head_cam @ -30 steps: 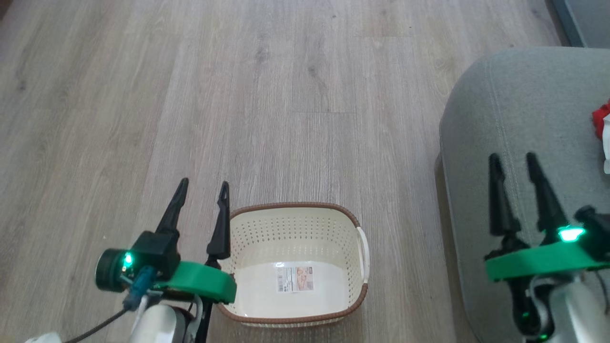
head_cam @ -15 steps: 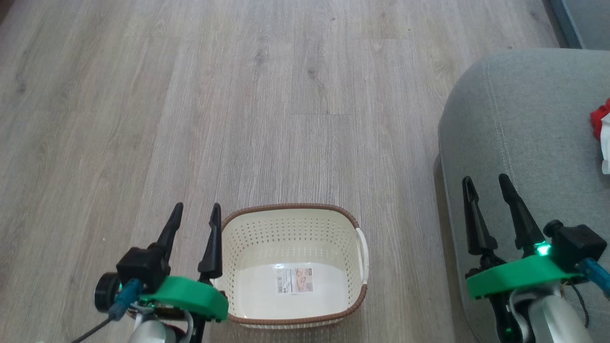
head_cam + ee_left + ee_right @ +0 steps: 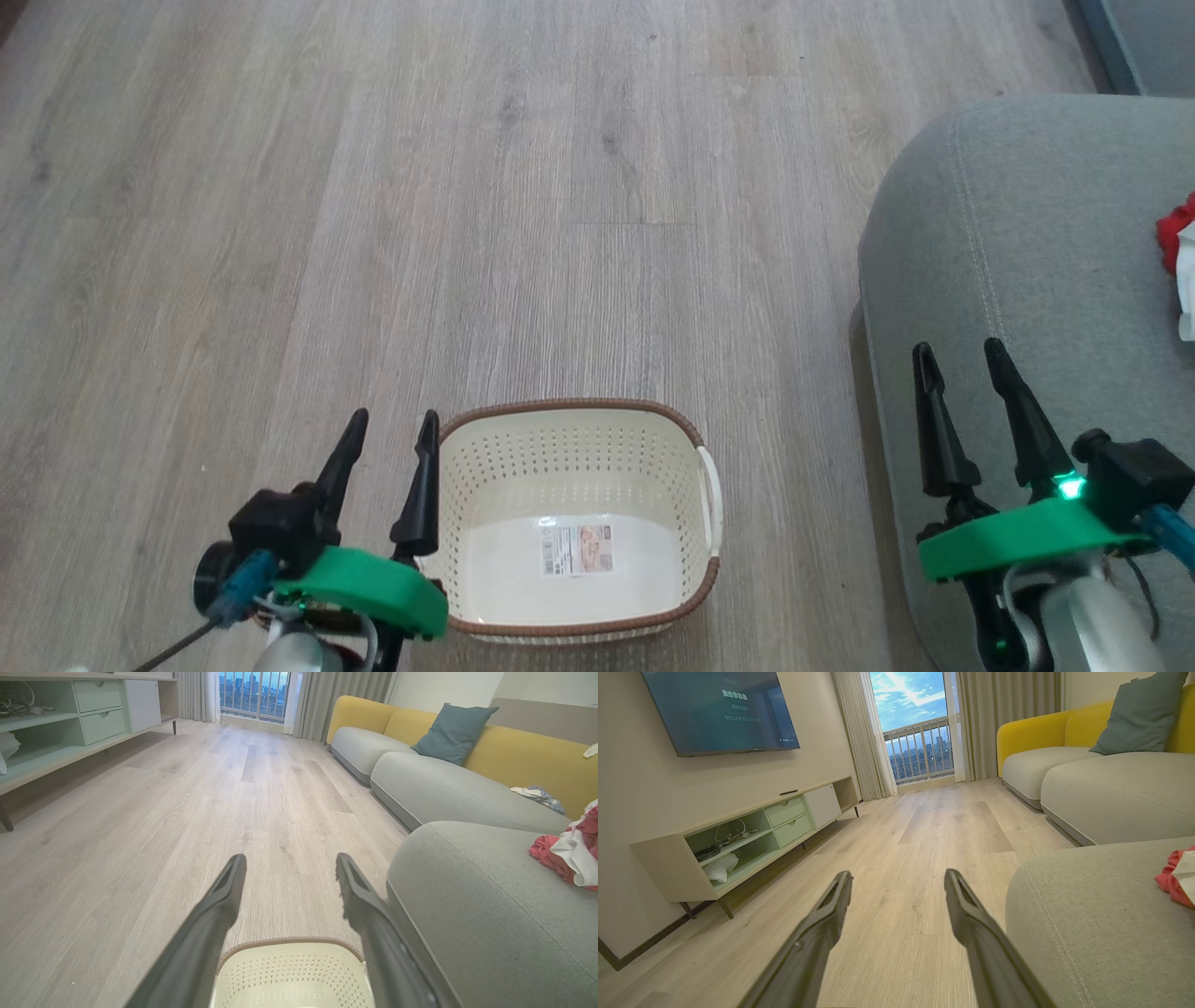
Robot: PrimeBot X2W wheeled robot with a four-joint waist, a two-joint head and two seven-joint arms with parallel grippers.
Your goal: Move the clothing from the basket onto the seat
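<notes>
Lying on the seat [image 3: 1008, 233], the clothing [image 3: 1178, 252] sits right of both pairs of spread fingers [image 3: 938, 429].

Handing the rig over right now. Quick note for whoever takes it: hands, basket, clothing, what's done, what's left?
left hand: open, empty, just left of the basket.
right hand: open, empty, by the edge of the seat.
The basket stands on the floor, bare inside but for its label sticker.
clothing: red and white heap lying on the seat.
Done: basket looks emptied. Left: apparently nothing; just confirm.
</notes>
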